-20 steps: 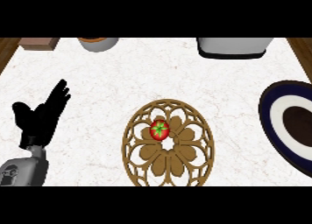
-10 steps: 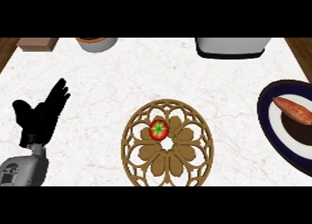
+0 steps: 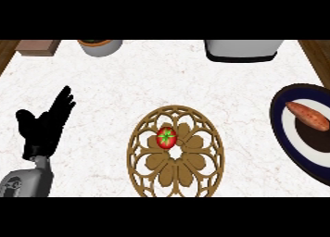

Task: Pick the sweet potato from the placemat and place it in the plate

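The orange sweet potato [image 3: 308,115] lies on the round plate [image 3: 285,134] with a dark blue rim at the right edge of the head view. A round wooden openwork placemat [image 3: 176,171] sits in the lower middle, with a red tomato [image 3: 166,138] on it. My left hand [image 3: 44,124] rests open at the left, fingers pointing up, well away from the placemat. My right hand does not show.
Along the back edge stand a brown block [image 3: 38,46], a grey pot with greenery [image 3: 99,46] and a white and dark container [image 3: 242,50]. Wooden flooring borders the white marble counter [image 3: 161,83] at both upper corners.
The sweet potato has come fully into view on the plate, now lying free at its upper part. The left hand has not moved.
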`<action>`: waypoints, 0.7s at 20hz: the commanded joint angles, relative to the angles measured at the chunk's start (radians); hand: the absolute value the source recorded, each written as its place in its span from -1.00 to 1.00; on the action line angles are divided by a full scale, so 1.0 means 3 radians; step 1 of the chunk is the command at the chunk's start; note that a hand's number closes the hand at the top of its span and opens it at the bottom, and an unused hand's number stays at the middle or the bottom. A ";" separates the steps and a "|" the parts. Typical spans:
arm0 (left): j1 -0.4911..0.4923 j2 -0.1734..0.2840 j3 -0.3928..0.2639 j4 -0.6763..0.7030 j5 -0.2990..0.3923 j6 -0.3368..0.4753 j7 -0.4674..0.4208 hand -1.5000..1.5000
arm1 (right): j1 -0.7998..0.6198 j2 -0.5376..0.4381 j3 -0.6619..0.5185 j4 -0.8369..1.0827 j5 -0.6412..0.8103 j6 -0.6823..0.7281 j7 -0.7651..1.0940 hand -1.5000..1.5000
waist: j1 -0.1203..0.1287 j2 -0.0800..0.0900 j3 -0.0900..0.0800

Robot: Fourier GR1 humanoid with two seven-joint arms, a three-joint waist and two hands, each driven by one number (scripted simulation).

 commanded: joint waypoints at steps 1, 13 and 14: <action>0.0045 -0.0032 0.0020 0.0062 0.0029 -0.0023 -0.0120 0.00 | 0.0235 0.0095 -0.0189 -0.0055 -0.0607 0.0510 0.0340 -1.00 | -0.0039 0.0000 0.0000; -0.0152 0.0082 0.0132 0.0115 0.0041 -0.0150 0.0027 0.00 | 0.0352 -0.0399 -0.0359 0.0862 -0.0762 0.0990 -0.0447 -1.00 | 0.0038 0.0022 0.0004; 0.0057 0.0046 0.0112 0.0085 0.0054 -0.0206 -0.0144 0.00 | 0.0282 -0.0410 -0.0313 0.1013 -0.0642 0.0920 -0.0636 -1.00 | 0.0048 0.0023 0.0004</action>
